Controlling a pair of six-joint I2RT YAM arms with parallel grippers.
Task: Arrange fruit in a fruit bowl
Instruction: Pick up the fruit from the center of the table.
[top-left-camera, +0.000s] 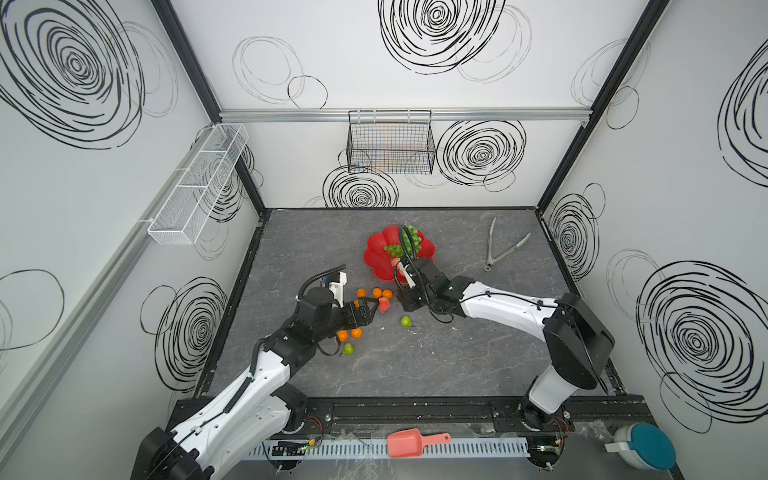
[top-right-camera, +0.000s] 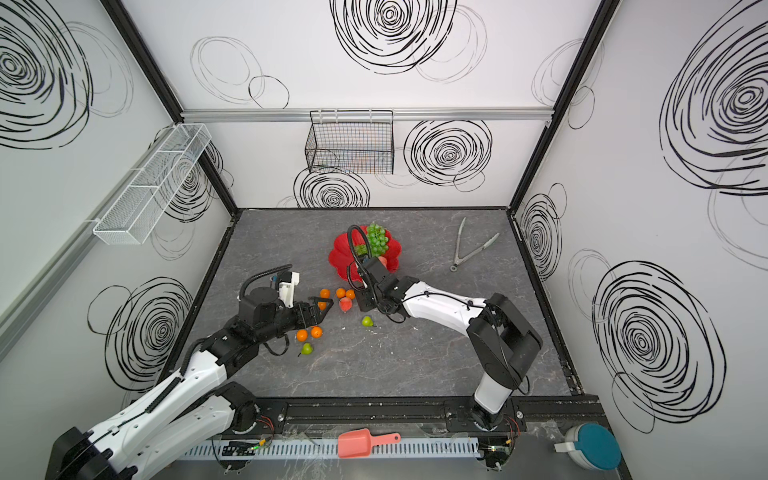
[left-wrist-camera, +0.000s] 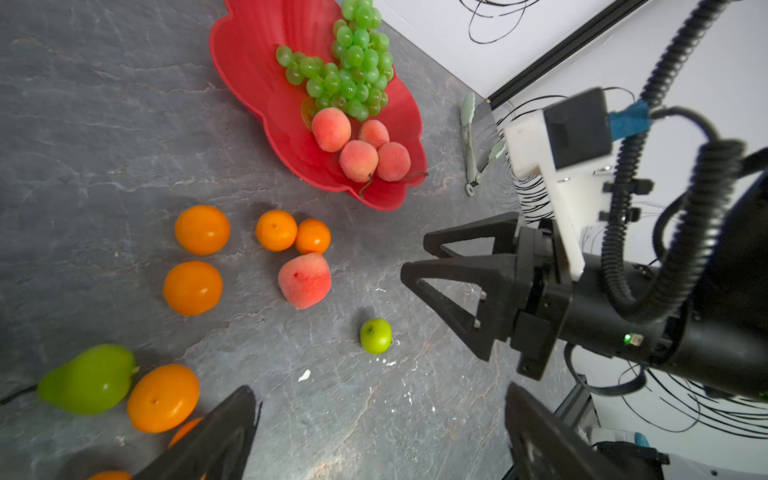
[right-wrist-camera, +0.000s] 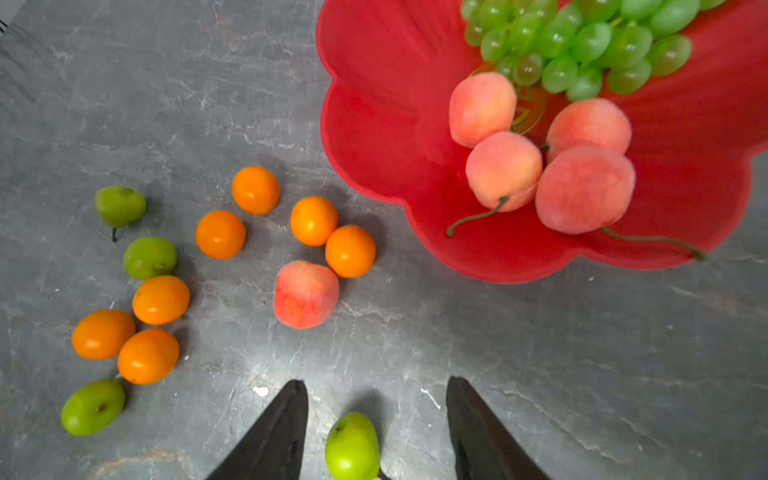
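The red fruit bowl (top-left-camera: 378, 249) (right-wrist-camera: 374, 104) holds green grapes (left-wrist-camera: 353, 62) (right-wrist-camera: 582, 41) and several peaches (left-wrist-camera: 357, 160) (right-wrist-camera: 503, 170). One peach (top-left-camera: 383, 305) (right-wrist-camera: 306, 294), several tangerines (right-wrist-camera: 220, 234) (left-wrist-camera: 202, 229) and green pears (right-wrist-camera: 119, 205) lie on the grey table in front of it. My right gripper (right-wrist-camera: 376, 384) (top-left-camera: 405, 307) is open, its fingers above the table near a small pear (right-wrist-camera: 352, 446) (top-left-camera: 406, 321) without touching it. My left gripper (left-wrist-camera: 380, 392) (top-left-camera: 374, 311) is open and empty, just left of the loose peach.
Metal tongs (top-left-camera: 498, 249) lie at the back right of the table. A black wire basket (top-left-camera: 390, 143) hangs on the back wall and a white mesh basket (top-left-camera: 199, 183) on the left wall. A pink scoop (top-left-camera: 411, 442) rests on the front rail.
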